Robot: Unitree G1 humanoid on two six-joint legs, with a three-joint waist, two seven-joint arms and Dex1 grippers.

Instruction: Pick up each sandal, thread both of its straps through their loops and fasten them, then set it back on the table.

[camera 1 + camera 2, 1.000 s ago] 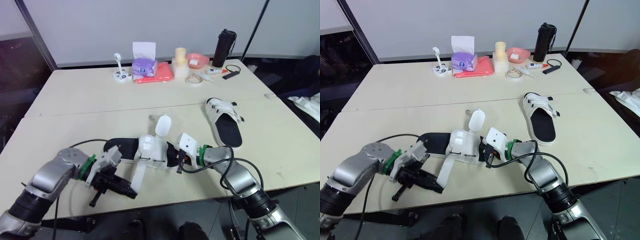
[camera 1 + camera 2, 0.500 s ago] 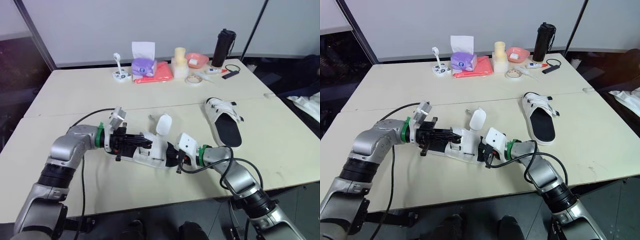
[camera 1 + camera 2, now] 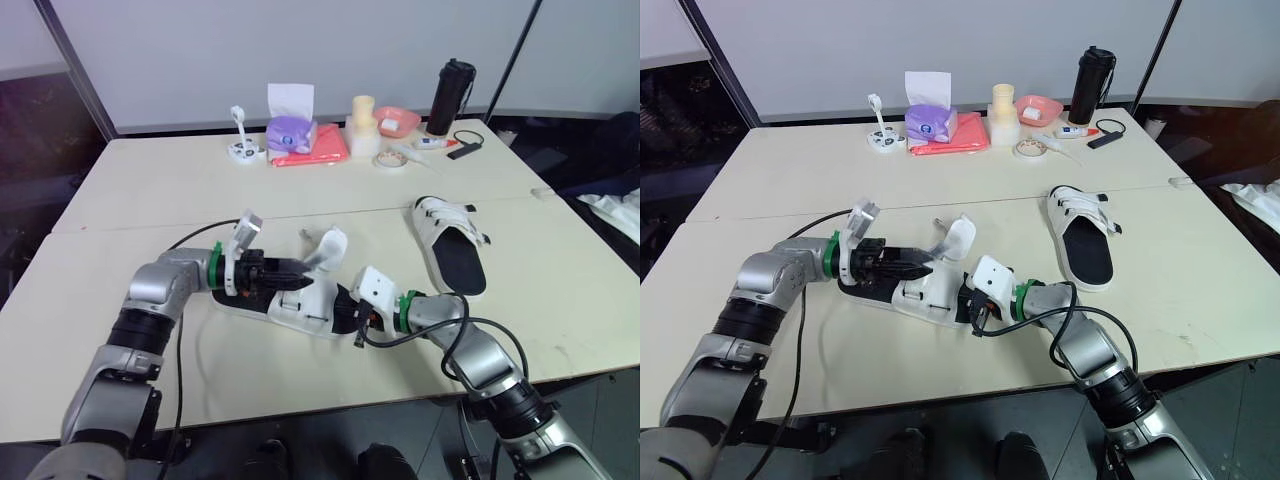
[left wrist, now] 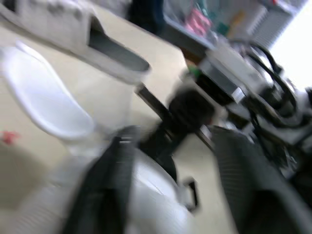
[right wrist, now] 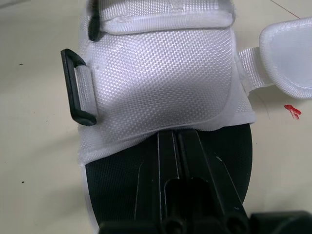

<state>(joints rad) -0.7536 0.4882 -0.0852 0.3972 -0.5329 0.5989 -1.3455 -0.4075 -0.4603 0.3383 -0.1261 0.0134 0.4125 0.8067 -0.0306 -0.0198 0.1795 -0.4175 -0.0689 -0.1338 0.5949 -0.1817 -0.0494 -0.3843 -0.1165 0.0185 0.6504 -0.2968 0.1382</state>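
The near sandal (image 3: 300, 296), white straps on a black footbed, lies flat on the table (image 3: 150, 190) in front of me. One strap flap (image 3: 326, 247) stands up from it. My left gripper (image 3: 912, 265) hovers over the sandal's straps from the left, its fingers (image 4: 105, 195) spread and open around the white upper. At the toe end, my right gripper (image 3: 352, 311) is shut, its fingers (image 5: 168, 161) lying on the black footbed just short of the front strap and its black loop (image 5: 78, 87). The second sandal (image 3: 450, 245) lies to the right with its straps closed.
Along the back edge stand a purple tissue box (image 3: 290, 130), a red cloth (image 3: 315, 148), a cream container (image 3: 361, 125), a pink bowl (image 3: 397, 120), a tape roll (image 3: 388, 160) and a black bottle (image 3: 449, 95). A seam (image 3: 150, 224) crosses the table.
My left arm rose from the table's front edge, carrying the hanging strap back onto the sandal, and its fingers have now spread apart. The right gripper stayed put.
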